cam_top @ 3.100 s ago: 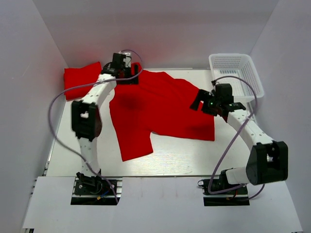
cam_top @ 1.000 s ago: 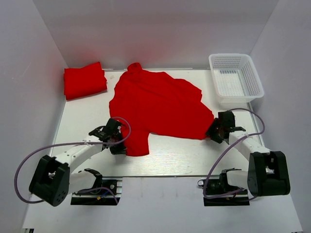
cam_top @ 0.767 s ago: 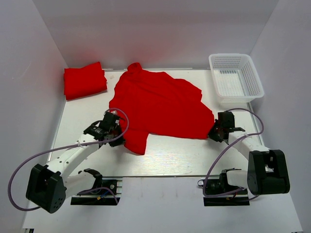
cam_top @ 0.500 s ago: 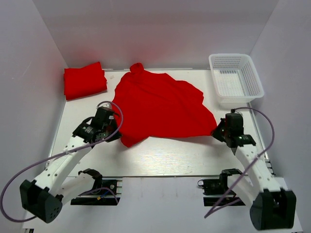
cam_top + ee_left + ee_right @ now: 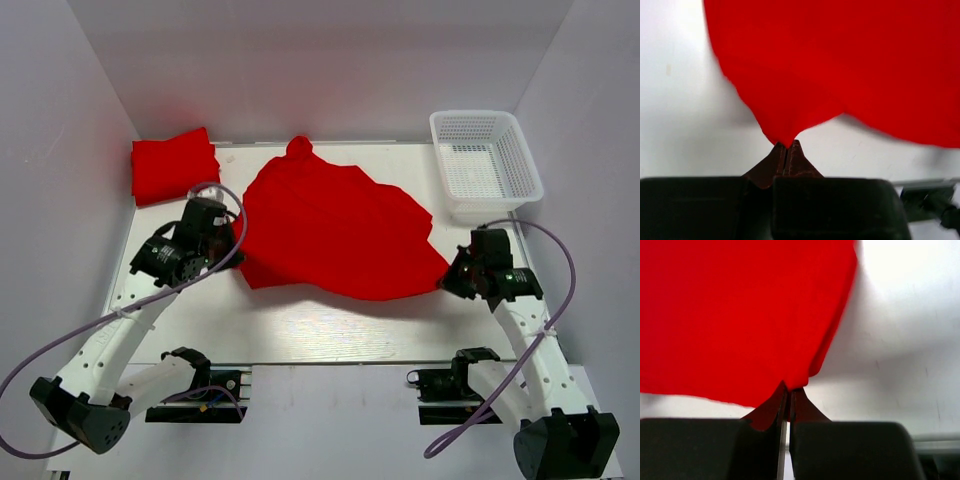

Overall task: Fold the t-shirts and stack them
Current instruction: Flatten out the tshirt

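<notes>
Open t-shirt held by its two near corners over the desk
The left claw is clamped tight on the near left corner and the right claw on the near right corner, each with cloth pinched between its fingertips. The near edge is raised off the desk and stretched between them. A folded t-shirt lies at the far left corner, and a white mesh basket stands far right

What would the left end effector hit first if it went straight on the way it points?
Probably the spread red t-shirt itself: the left end effector is shut on its edge, fabric directly ahead.
</notes>
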Action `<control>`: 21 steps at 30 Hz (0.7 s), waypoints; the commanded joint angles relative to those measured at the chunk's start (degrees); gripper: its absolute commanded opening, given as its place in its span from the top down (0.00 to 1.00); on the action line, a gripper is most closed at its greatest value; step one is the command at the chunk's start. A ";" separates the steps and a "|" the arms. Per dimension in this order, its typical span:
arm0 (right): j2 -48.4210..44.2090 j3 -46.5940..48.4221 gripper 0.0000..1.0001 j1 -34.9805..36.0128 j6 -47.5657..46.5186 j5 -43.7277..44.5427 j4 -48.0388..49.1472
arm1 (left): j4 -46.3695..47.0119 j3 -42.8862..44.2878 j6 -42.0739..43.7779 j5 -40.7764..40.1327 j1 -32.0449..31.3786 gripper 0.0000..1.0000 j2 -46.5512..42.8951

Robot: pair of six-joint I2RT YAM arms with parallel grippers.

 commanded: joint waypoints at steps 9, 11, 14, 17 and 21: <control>5.51 20.20 1.00 -0.06 -9.73 1.41 28.13 | 35.44 17.26 18.93 -17.19 0.33 1.00 3.66; 6.83 25.05 1.00 -0.06 -12.37 2.72 27.09 | 35.44 21.86 23.06 -18.35 0.33 1.00 6.66; 8.15 32.34 1.00 0.02 -16.76 2.82 24.89 | 37.28 28.45 27.46 -20.72 0.33 1.00 7.19; 9.72 39.57 1.00 -0.07 -19.92 1.94 22.87 | 41.67 31.62 32.45 -21.24 0.33 1.00 6.67; 9.29 46.78 1.00 -0.06 -22.14 1.93 20.49 | 45.01 37.16 38.36 -21.86 0.33 1.00 6.14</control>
